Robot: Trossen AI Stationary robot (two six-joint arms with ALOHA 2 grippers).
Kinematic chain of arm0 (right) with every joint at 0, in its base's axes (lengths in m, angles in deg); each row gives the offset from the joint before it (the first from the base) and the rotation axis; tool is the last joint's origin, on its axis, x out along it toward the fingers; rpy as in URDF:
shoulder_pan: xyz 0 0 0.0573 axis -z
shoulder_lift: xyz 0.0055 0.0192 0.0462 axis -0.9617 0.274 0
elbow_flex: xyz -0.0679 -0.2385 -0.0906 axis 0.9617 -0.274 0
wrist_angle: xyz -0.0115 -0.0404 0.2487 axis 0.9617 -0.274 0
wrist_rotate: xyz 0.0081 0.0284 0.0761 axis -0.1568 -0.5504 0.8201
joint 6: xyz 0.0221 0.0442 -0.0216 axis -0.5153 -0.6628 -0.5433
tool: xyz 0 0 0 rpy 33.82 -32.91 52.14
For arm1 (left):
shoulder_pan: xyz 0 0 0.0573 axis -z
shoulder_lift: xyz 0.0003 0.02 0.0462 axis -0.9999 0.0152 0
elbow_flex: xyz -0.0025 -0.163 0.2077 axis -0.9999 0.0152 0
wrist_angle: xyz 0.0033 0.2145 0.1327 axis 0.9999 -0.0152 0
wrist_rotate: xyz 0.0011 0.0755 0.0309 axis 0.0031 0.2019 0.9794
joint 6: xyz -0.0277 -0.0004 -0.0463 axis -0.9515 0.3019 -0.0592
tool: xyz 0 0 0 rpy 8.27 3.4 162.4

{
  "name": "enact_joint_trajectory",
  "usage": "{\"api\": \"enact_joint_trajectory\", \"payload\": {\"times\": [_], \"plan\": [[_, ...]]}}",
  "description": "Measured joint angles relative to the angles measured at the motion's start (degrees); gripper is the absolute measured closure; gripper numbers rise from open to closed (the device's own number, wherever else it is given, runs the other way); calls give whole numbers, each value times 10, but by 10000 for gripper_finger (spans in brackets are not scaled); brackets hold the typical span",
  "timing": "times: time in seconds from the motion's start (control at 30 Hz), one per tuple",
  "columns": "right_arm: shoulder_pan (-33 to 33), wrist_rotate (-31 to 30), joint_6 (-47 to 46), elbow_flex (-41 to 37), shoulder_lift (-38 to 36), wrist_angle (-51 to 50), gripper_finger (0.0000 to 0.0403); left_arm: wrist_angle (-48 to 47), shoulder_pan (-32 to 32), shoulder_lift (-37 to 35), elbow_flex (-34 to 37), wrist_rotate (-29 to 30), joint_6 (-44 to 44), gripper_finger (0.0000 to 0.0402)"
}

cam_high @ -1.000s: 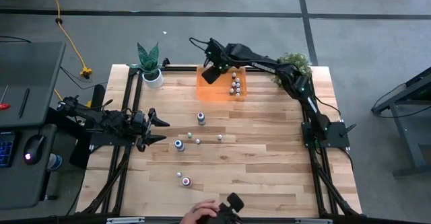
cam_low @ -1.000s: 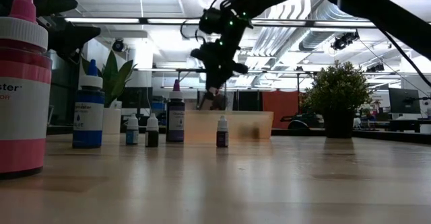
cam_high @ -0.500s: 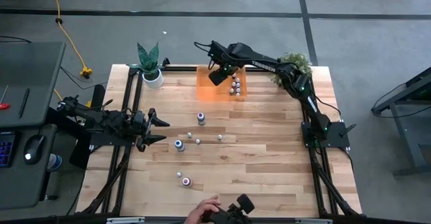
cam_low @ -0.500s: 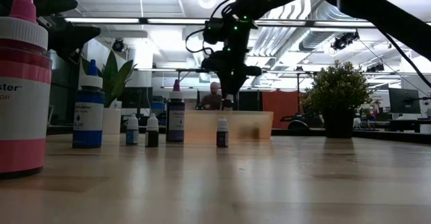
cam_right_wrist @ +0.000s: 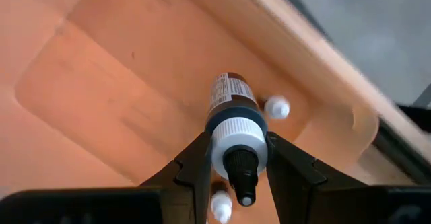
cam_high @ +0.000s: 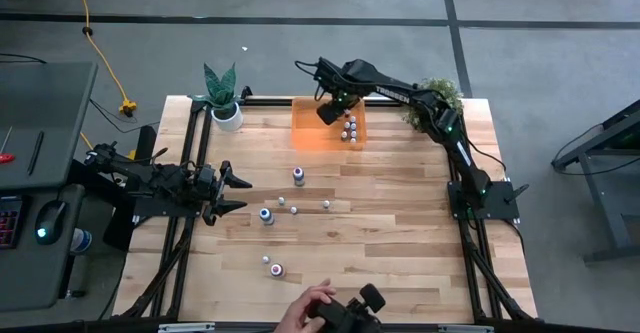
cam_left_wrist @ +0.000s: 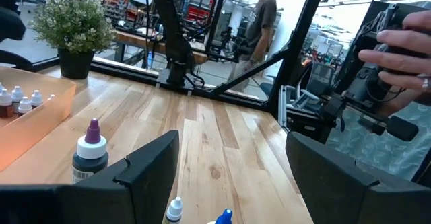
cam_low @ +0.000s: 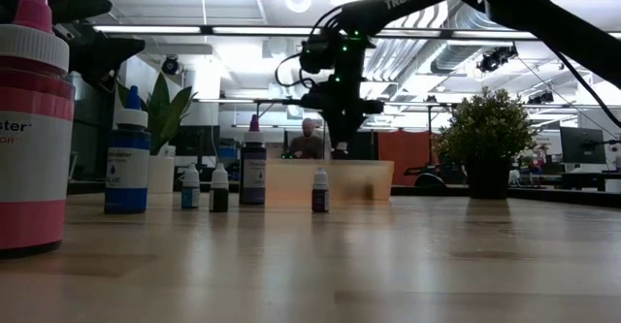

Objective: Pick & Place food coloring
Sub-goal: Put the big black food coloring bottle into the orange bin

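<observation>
Stock: your right gripper (cam_right_wrist: 236, 158) pinches a dark bottle (cam_right_wrist: 230, 99) over the orange bin (cam_high: 310, 133) | binned: perhaps six (cam_high: 349, 126); hard to count | outstanding: seven or so on the table (cam_high: 400, 223) | left gripper (cam_high: 232, 193) parked, fingers spread

Your widest open worktop (cam_high: 400, 223) is the frame's right half. Loose bottles (cam_high: 297, 176) dot the centre-left; the orange bin (cam_high: 305, 133) and two plants (cam_high: 222, 95) crowd the top edge.

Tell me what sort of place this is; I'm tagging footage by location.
Likely a robotics lab in an open industrial workspace: a wooden table with mounted arms, a computer desk beside it, exposed ceiling ducts.
</observation>
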Motion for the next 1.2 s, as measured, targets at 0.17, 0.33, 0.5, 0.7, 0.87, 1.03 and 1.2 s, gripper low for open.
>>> {"api": "enact_joint_trajectory", "payload": {"times": [0.17, 0.33, 0.5, 0.7, 0.87, 1.03, 1.2], "plan": [[5, 11, 0, 0, 0, -21, 294, 0, 0, 0, 0, 0, 0, 130], [7, 41, 0, 0, 0, -27, 294, 0, 0, 0, 0, 0, 0, 130], [11, 45, 0, 0, 0, -31, 294, 0, 0, 0, 0, 0, 0, 130], [17, 47, 5, 0, 5, -31, 285, 0, 0, 0, 0, 0, 0, 130], [17, 57, 15, 0, 10, -29, 285, 0, 0, 0, 0, 0, 0, 130], [16, 61, 21, 0, 10, -17, 279, 0, 0, 0, 0, 0, 0, 130], [16, 63, 26, 0, 10, -7, 267, 0, 0, 0, 0, 0, 0, 130]]}}
